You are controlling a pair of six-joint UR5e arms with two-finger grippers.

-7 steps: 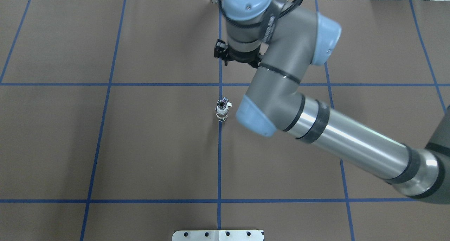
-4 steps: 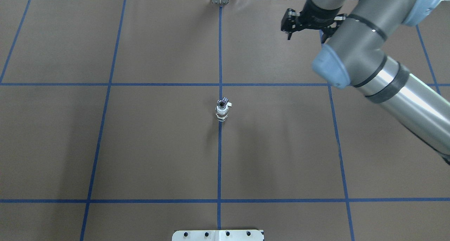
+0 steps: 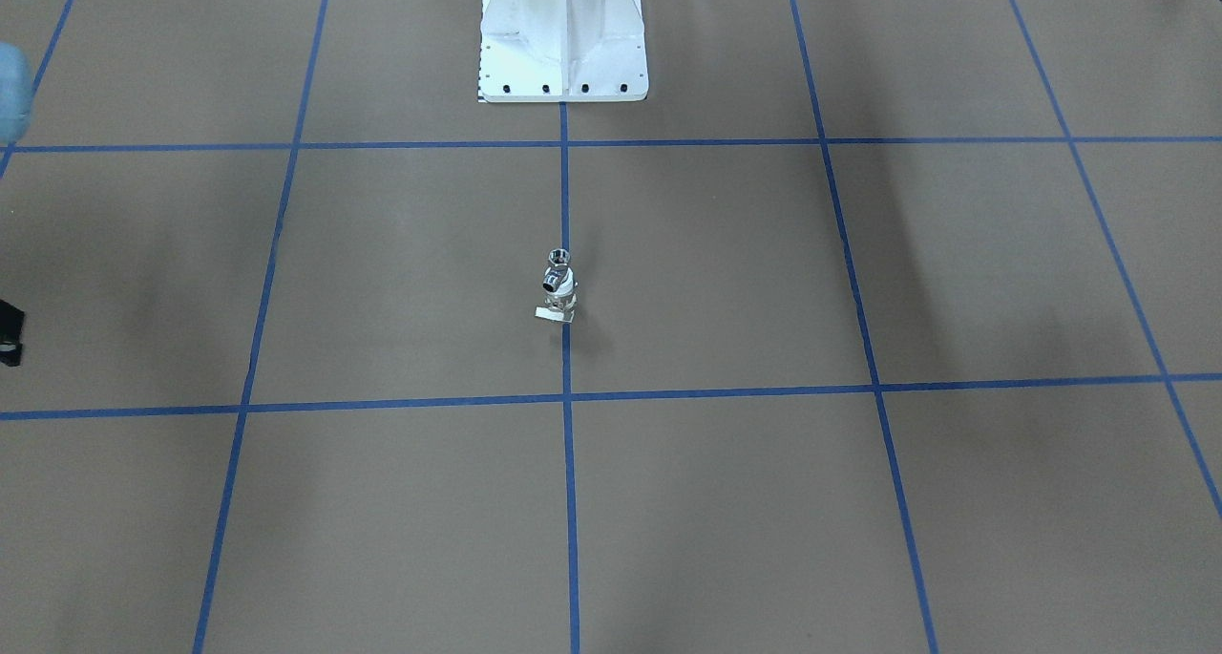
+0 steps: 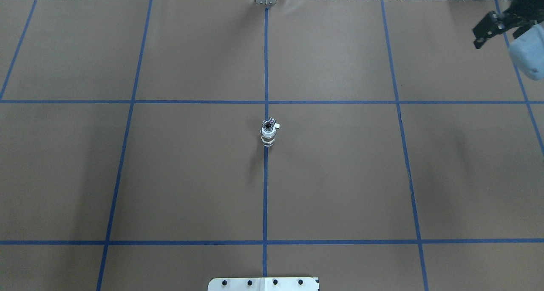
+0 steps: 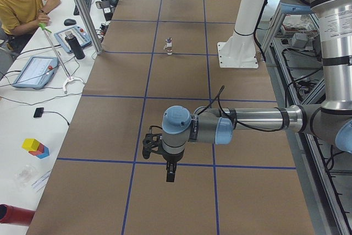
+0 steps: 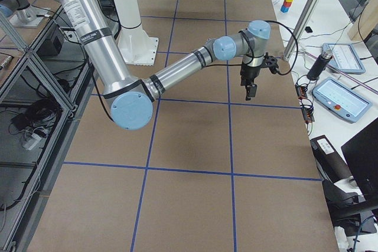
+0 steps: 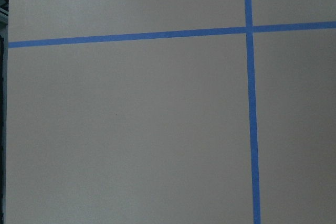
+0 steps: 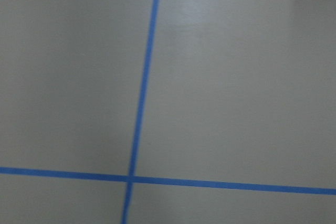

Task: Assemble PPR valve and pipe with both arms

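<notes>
The small PPR valve [image 4: 267, 133], with its white plastic ring collar, silvery metal middle and flat pale tab, sits on the central blue tape line [image 4: 265, 197] of the brown table mat [image 4: 340, 176]. It is well apart from both sets of jaws. The tiny shiny chrome pipe [image 3: 558, 257] is in line with the valve and touches it at the end away from the tab. The joined pair stands upright. The black two-finger right gripper [image 6: 251, 94], on the grey tubular right arm [image 6: 177, 72] with pale blue joint caps, hangs fingers-down over the mat. The valve is far off to this gripper's left and nearer the robot. Its jaws are parted. The black left gripper [image 5: 171, 175], on the matching left arm [image 5: 247, 119], also points down over the mat, with the valve far beyond it along the table. It shows only in the side view, so the state of its jaws cannot be told. Beneath each set of jaws the wrist cameras show only mat and crossing tape. The white bolted pedestal [image 3: 563, 33] stands on the robot's side of the valve.
</notes>
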